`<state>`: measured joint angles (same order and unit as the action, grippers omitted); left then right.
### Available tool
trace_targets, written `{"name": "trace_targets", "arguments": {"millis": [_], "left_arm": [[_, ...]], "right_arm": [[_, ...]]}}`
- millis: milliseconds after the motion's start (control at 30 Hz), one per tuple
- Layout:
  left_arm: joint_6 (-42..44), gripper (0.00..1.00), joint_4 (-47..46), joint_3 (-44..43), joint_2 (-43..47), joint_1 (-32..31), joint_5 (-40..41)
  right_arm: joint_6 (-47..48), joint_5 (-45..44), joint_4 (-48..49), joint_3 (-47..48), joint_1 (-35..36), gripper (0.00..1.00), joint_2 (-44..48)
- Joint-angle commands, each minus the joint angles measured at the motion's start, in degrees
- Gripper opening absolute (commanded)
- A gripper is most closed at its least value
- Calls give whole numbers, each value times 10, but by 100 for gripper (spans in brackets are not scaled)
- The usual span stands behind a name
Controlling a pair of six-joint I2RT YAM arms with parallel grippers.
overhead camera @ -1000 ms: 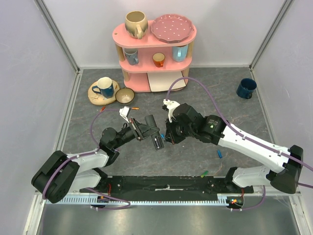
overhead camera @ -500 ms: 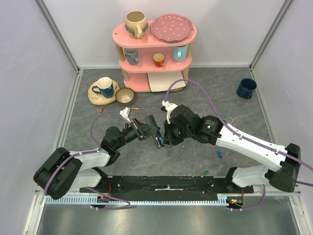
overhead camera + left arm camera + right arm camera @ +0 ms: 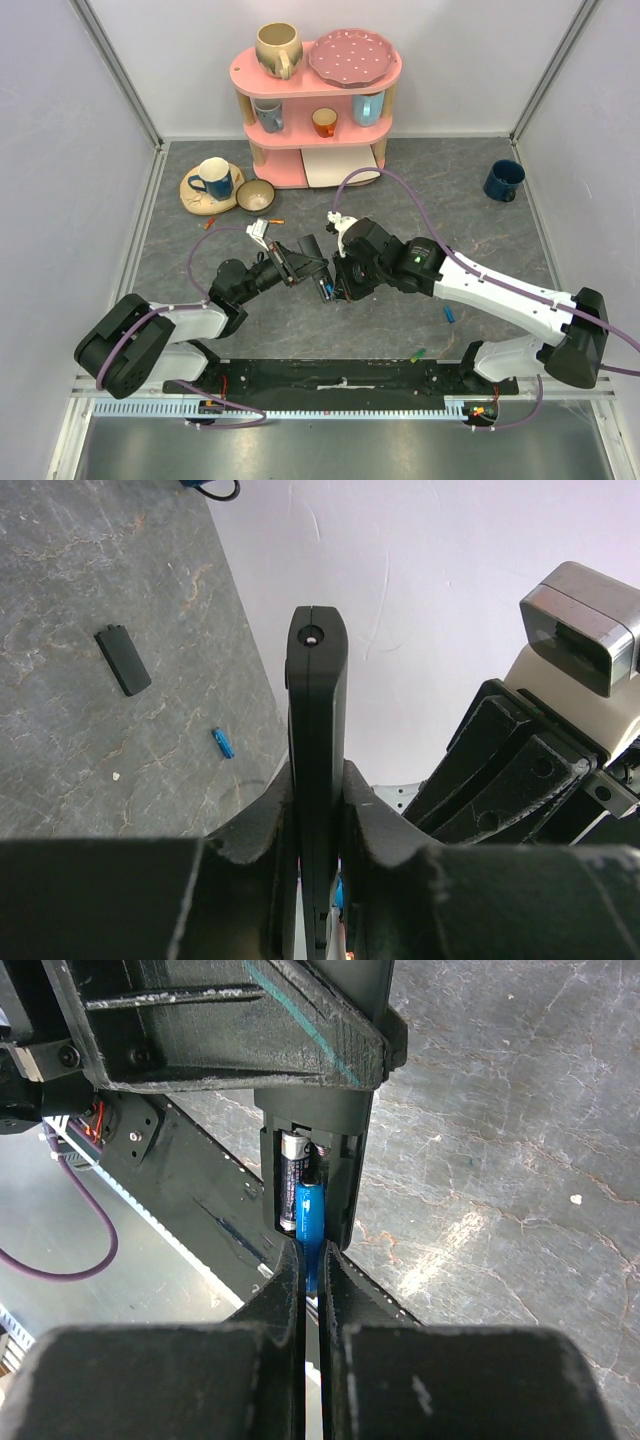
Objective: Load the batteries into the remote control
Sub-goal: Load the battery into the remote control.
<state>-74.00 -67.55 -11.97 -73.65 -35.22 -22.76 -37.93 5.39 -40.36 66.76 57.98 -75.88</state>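
Gripping the remote control (image 3: 317, 710) edge-on, the left jaws are clamped on its lower part, and the black bar stands up out of them. In the top view both arms meet near the middle of the surface (image 3: 200, 250), with the remote held between their wrists.

In the right wrist view the remote's open battery bay faces the camera. A silver-and-black battery (image 3: 290, 1170) lies in the left slot. A blue battery (image 3: 310, 1222) sits just beside it, its far end inside the right slot. The right jaws are pressed together on the near end of that blue battery, which sticks out from between them toward the bay.

A loose blue battery (image 3: 451, 315) lies on the surface under the right arm, and a green battery (image 3: 418, 353) lies closer to the arm bases. An orange battery (image 3: 277, 221) lies near the tan bowl (image 3: 255, 195). In the left wrist view a flat black cover (image 3: 123, 660) lies on the surface, apart from the remote, with the loose blue battery near it.
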Motion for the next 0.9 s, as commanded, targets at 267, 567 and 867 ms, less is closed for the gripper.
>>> {"name": "trace_targets", "arguments": {"millis": [267,567,867], "left_arm": [[-18,2,-92,11,-7,-5,-12],[-26,2,-105,19,-4,-14,-14],[-26,2,-89,11,8,-24,-9]], "right_arm": [[-7,-16,-1,2,1,0,-12],[-7,-25,-2,6,-1,0,-21],[-6,-41,-5,13,-1,0,-37]]}}
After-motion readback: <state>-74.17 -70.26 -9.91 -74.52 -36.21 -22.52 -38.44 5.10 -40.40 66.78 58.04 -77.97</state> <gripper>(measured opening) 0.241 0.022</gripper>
